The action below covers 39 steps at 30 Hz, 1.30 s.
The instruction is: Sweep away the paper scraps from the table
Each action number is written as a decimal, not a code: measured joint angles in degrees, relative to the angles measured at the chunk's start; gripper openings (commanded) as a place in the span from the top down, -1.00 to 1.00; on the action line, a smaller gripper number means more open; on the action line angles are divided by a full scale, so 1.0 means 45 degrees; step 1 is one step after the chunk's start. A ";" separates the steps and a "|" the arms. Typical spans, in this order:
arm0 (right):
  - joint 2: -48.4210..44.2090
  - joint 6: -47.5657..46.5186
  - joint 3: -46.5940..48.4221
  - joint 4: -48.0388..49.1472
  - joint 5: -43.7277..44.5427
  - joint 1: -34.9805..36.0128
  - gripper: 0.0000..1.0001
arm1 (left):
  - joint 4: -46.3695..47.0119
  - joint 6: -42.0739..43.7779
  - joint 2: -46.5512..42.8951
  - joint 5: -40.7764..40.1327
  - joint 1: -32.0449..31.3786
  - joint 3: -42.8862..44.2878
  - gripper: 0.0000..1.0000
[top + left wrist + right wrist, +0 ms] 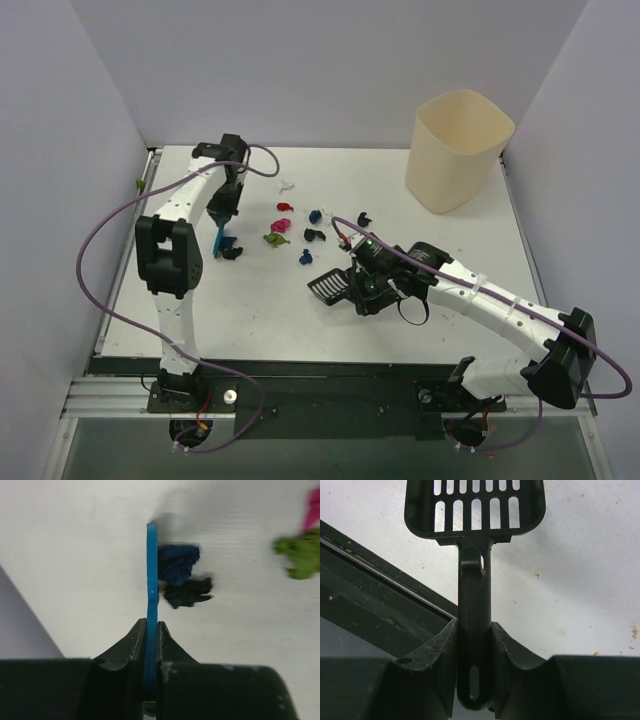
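Observation:
Paper scraps lie scattered on the white table (470, 250) between the two arms: white (288, 185), red (284, 208), pink (281, 225), green (276, 239), dark blue (315, 215) and black (314, 236). My left gripper (151, 630) is shut on the thin blue brush (151, 575), seen edge-on. A dark blue scrap (177, 562) and a black scrap (187, 592) lie right against the brush. My right gripper (474, 630) is shut on the handle of the black slotted scoop (475, 510), whose head (328, 288) is held over the table on the near side of the scraps.
A beige bin (457, 150) stands at the back right. Metal rails (300, 385) run along the near edge, close to the scoop in the right wrist view. Pale lilac walls (80, 120) enclose the table on three sides.

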 measured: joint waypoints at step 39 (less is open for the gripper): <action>-0.0699 0.0544 -0.0316 -0.0374 0.0155 0.0000 1.00 | 0.7373 0.8733 0.3395 0.1336 -0.2030 0.4804 1.00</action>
